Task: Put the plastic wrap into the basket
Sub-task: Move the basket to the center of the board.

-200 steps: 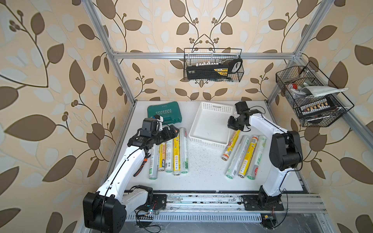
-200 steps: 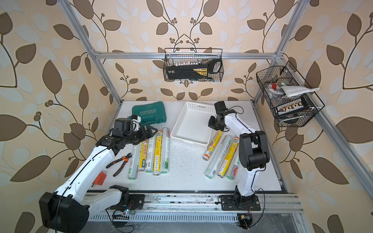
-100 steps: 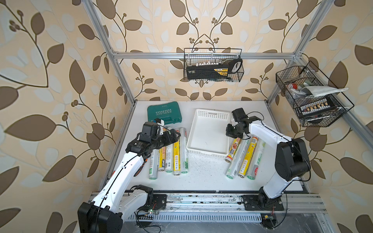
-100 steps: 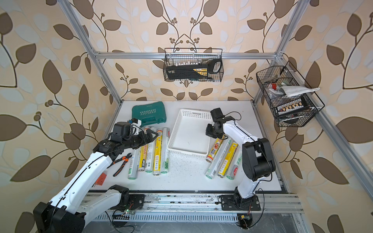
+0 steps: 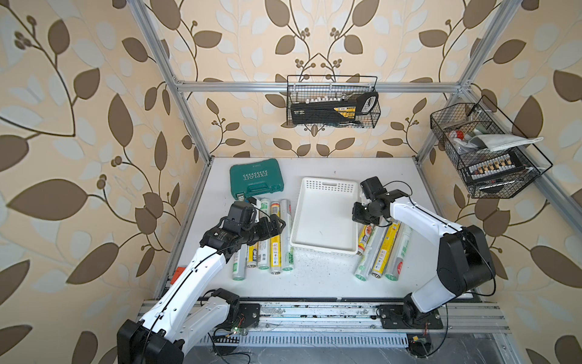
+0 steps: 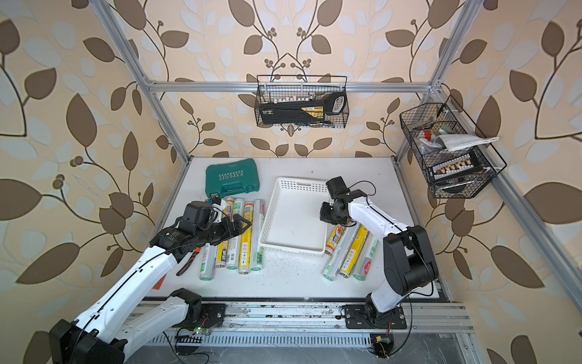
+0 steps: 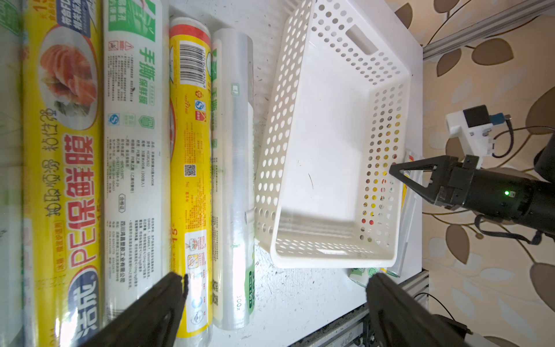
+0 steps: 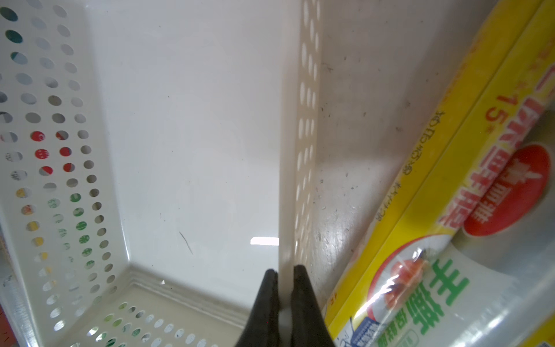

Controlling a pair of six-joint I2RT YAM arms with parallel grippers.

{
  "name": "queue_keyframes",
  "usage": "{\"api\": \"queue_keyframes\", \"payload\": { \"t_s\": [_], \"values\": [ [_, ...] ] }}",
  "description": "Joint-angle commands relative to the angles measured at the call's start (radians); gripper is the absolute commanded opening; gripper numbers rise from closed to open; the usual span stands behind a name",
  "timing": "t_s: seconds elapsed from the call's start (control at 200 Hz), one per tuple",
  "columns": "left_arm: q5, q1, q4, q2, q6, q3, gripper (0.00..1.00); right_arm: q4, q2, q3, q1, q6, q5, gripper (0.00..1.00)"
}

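Observation:
The white perforated basket (image 5: 324, 217) (image 6: 294, 217) lies empty mid-table. My right gripper (image 5: 359, 215) (image 8: 283, 300) is shut on the basket's right wall, one finger inside and one outside. Several rolls of plastic wrap (image 5: 274, 242) lie side by side left of the basket. Several more rolls (image 5: 381, 249) lie against its right side, partly under my right arm. My left gripper (image 5: 277, 225) (image 7: 274, 281) hangs open over the left rolls, holding nothing. In the left wrist view a yellow roll (image 7: 189, 180) and a clear roll (image 7: 232, 180) lie nearest the basket (image 7: 327, 150).
A teal tool case (image 5: 255, 179) sits at the back left. Orange-handled pliers (image 6: 189, 263) lie under my left arm. Black wire baskets hang on the back wall (image 5: 332, 104) and the right wall (image 5: 485, 151). The rail runs along the table's front edge.
My right gripper has pulled the basket toward the front and swung it straight, in line with the rolls. My left gripper has moved toward the front over the left rolls and stays open.

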Motion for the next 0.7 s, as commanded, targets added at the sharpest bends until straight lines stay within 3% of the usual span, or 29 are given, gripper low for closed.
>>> {"api": "queue_keyframes", "payload": {
  "t_s": [0.0, 0.695],
  "values": [
    [-0.023, -0.017, 0.002, -0.023, -0.018, -0.005, 0.99, -0.007, -0.029, -0.038, 0.014, -0.004, 0.022, 0.1],
    [-0.043, -0.092, -0.067, -0.004, -0.03, 0.014, 0.99, 0.054, -0.136, -0.191, 0.031, -0.052, 0.045, 0.07]
  ]
}}
